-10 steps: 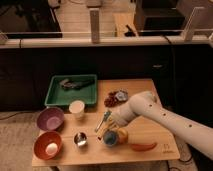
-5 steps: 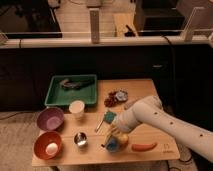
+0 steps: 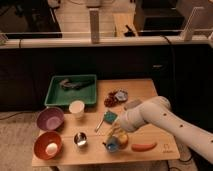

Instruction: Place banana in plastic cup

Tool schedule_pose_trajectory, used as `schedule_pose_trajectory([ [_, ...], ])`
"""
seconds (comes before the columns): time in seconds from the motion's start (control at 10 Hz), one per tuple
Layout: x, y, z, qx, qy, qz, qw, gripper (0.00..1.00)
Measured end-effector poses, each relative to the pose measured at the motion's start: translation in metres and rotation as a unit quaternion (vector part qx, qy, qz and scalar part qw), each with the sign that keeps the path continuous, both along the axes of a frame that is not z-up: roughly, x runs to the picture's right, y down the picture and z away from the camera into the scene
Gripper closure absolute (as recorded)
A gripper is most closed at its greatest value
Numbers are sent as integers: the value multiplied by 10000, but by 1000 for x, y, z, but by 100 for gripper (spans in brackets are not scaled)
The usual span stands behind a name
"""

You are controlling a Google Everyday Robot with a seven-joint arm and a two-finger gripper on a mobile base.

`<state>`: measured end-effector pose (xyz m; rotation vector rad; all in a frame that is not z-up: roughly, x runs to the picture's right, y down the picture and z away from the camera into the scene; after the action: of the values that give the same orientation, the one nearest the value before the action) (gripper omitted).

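Note:
The blue plastic cup stands near the table's front edge, right of the metal cup. My gripper hangs just above the blue cup, at the end of the white arm that reaches in from the right. It is shut on the small pale-yellow banana, which points down toward the cup's mouth. The round yellow-orange fruit sits right beside the cup and is partly hidden by the gripper.
A long orange-red piece lies right of the cup. A cream cup, purple bowl and orange bowl stand at left. A green tray sits at the back. A teal packet and red fruit lie mid-table.
The gripper has moved right and up with the banana and now sits over the blue cup. The orange-red piece is now in full view.

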<state>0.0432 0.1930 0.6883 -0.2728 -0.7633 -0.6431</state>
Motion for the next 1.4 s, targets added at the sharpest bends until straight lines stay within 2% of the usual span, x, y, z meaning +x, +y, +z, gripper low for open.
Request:
schedule_pose_trajectory([
  [0.2,5,27,-6,-46,-63,-195,9998,99],
  [0.4,8,48,-4,-71,-146,-319,9994,97],
  [0.6,10,53,-8,-2,-255,-357,9990,80],
  [0.8,4,45,-25,179,-433,-294,9985,58],
  [0.9,3,42,-33,258,-485,-239,9982,50],
  [1.1,3,42,-42,382,-515,-214,9977,27],
  [1.2,4,44,-42,432,-460,-199,9978,22],
  [1.4,2,39,-42,482,-448,-57,9978,20],
])
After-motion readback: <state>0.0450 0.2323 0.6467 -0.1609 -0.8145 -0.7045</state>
